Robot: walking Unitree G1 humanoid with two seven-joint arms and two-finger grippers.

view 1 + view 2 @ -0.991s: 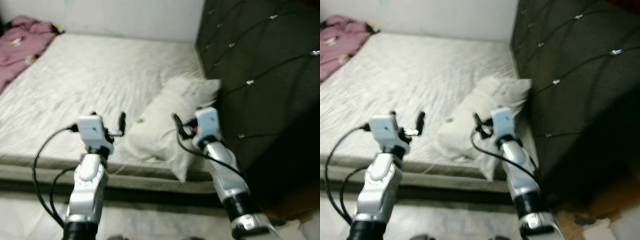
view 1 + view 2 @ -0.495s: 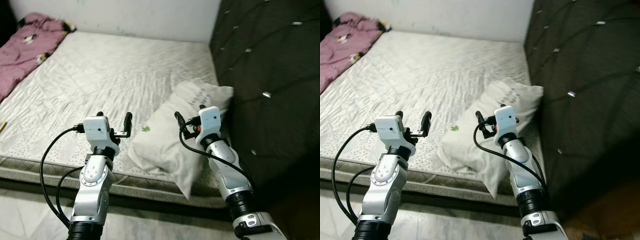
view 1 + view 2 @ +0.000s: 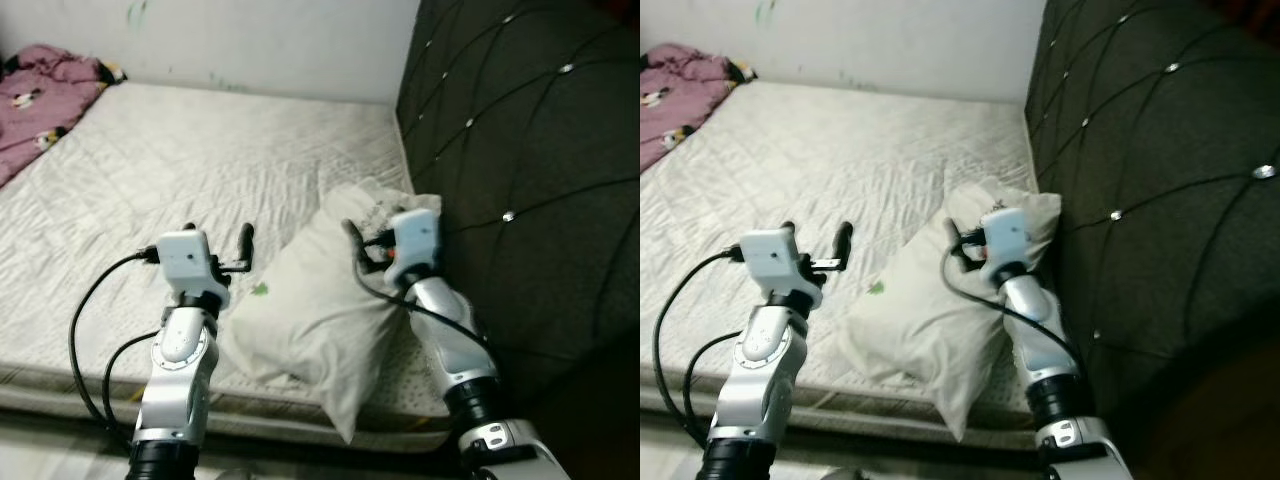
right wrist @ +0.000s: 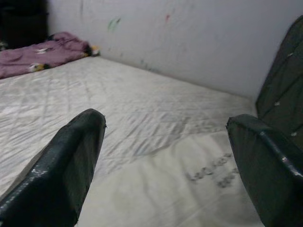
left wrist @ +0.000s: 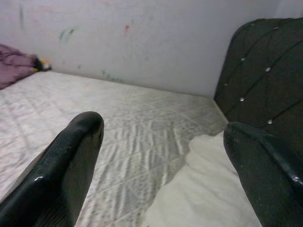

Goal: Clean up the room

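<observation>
The pillow [image 3: 320, 300] lies on the bed [image 3: 200, 170], at the near corner close to the dark headboard [image 3: 520, 150]; its long side runs from about 7 o'clock, where a corner hangs a little over the bed's near edge, up to about 1 o'clock, where its far end leans by the headboard.

The right gripper [image 3: 352, 240] is over the far half of the pillow, with its fingers spread wide; in the right wrist view the pillow's printed letters sit just past the fingers [image 4: 66, 165]; it is well above the cloth.

The left gripper [image 3: 215, 238] hangs above the bare bed just beside the pillow's near half; the pillow is at about 3 o'clock from it; its fingers are spread wide too, and hold nothing; in the left wrist view the pillow's white edge shows between the two fingers [image 5: 66, 161].

So the right gripper is the nearer one; I think it only needs to tip downward, go down and close; the left one would need to slide across toward 3 o'clock first.

A purple blanket [image 3: 40, 100] lies bunched up at the far corner of the bed, at about 10 o'clock, well apart from both grippers.
</observation>
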